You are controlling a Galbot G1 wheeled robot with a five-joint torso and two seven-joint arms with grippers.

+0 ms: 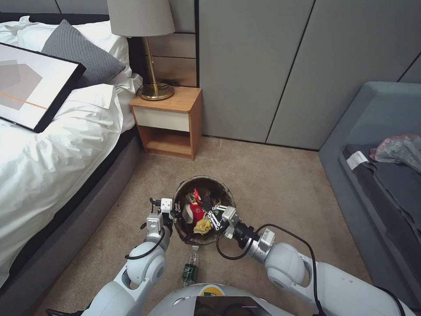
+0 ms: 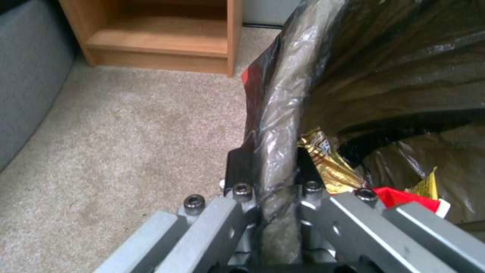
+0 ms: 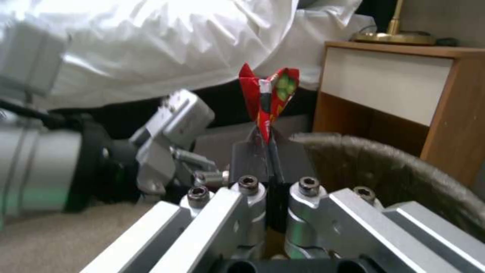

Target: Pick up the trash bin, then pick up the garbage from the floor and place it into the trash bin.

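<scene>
Bin (image 1: pixel 204 182), standing on the carpet with the left gripper (image 2: pixel 268 178) pinching its rim, should stay put when the right gripper (image 3: pixel 268 151), closed on a red wrapper (image 3: pixel 268 94) over it, lets go.

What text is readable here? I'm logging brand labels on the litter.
None is readable.
Green bottle label: too small.
Gold wrapper print: blurred.
Red wrapper in the right gripper: print blurred.
Left gripper clamps the trash bin rim.

Beige carpet (image 1: pixel 272 175); grey panelled wall (image 1: pixel 263 66); wooden nightstand (image 1: pixel 169 123) with brass lamp (image 1: pixel 147 48); white-sheeted bed (image 1: pixel 48 153) left.
</scene>
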